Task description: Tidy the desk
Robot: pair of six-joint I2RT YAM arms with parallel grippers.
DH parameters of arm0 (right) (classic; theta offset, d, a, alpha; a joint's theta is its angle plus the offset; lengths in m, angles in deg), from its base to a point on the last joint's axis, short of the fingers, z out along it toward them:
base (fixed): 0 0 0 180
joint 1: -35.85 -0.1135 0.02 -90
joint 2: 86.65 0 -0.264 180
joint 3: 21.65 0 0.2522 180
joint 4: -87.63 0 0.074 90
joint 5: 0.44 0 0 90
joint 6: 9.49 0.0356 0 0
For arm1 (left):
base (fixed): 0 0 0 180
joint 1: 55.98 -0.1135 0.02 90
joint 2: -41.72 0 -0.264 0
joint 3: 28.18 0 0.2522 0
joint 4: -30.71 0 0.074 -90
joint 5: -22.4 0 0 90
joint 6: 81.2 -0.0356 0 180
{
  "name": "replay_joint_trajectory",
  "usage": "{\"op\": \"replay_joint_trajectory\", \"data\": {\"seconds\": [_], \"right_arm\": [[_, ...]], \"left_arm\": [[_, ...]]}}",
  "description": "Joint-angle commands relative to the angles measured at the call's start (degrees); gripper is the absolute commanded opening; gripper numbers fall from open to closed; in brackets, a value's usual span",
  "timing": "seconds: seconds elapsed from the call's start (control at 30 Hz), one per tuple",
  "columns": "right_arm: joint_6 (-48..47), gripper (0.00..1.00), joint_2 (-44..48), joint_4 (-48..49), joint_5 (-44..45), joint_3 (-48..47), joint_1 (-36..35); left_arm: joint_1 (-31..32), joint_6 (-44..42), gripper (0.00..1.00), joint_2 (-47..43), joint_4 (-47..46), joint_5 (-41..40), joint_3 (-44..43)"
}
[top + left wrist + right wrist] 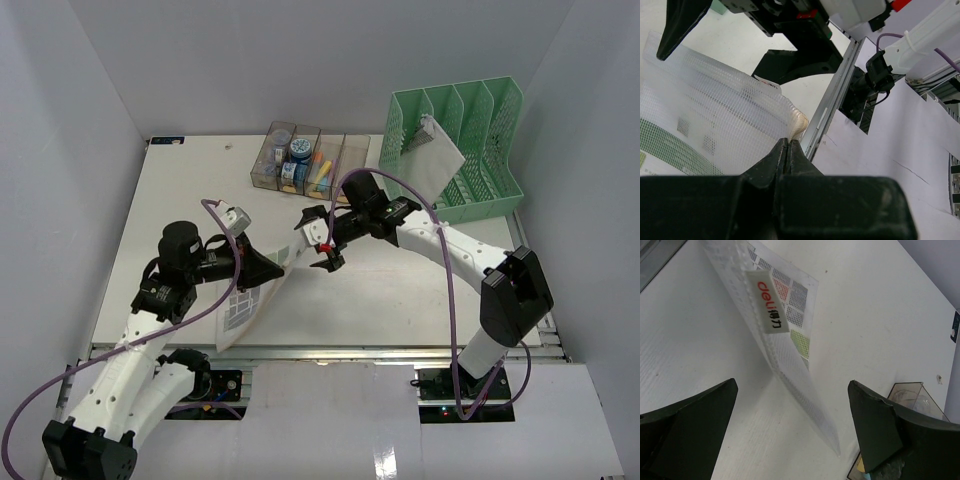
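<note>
The left tool (787,142) pinched the mesh pouch (243,305) by its edge, tilted over the table (400,290); the right tool (318,240) gaped around its far end. Closing off-centre could miss the floppy pouch

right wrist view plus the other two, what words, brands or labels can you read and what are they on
"deli" in red, then "得力" in black: white tab label on the translucent mesh document pouch.
Coloured grids on the printed sheet inside the pouch: too small to read.
Labels on items in the row of clear brownish bins: too small to read.
</note>
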Motion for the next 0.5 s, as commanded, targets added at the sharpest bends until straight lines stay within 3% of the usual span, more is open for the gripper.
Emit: {"op": "replay_joint_trajectory", "data": {"seconds": [0.0, 0.23, 0.47], "right_arm": [[0.6, 0.96, -1.5, -0.2, -2.7, -2.9, -2.7], [-5.9, 0.70, -2.1, -9.4, -13.4, -4.4, -3.2], [-6.9, 0.26, 0.6, -10.9, -13.4, -3.3, -3.5]], "left_arm": [[0.2, 1.0, 0.00, -2.8, 0.0, 2.1, -1.8], [0.2, 3.0, 0.00, -6.4, -0.7, 1.3, -3.7], [0.2, 5.1, 0.00, -7.5, -2.4, 0.9, -4.1]]}}
